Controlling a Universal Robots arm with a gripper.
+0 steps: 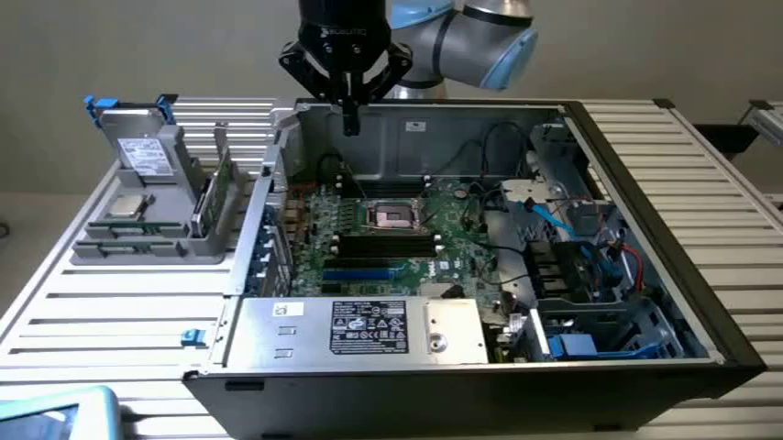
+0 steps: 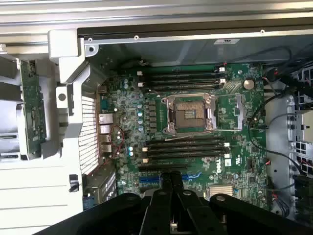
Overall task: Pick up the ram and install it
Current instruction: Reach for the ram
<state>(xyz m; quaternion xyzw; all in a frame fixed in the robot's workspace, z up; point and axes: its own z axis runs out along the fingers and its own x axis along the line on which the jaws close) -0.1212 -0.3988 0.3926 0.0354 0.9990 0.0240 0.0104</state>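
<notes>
At the exterior view's left, on edge in the gray holder (image 1: 147, 249): the ram (image 1: 208, 200), untouched. Right of it, above the back wall of the open computer case (image 1: 490, 394): the gripper (image 1: 351, 121), closed on nothing, well apart from the ram.

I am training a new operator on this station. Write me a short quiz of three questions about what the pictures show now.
1. True or false: the ram is already seated in the motherboard.
2. The fingers of the gripper are: A) open; B) shut on the ram; C) shut, holding nothing.
3. Fill in: the ram stands in a grey ____ on the exterior view's left of the case.
Key: 1 false; 2 C; 3 holder.
</notes>
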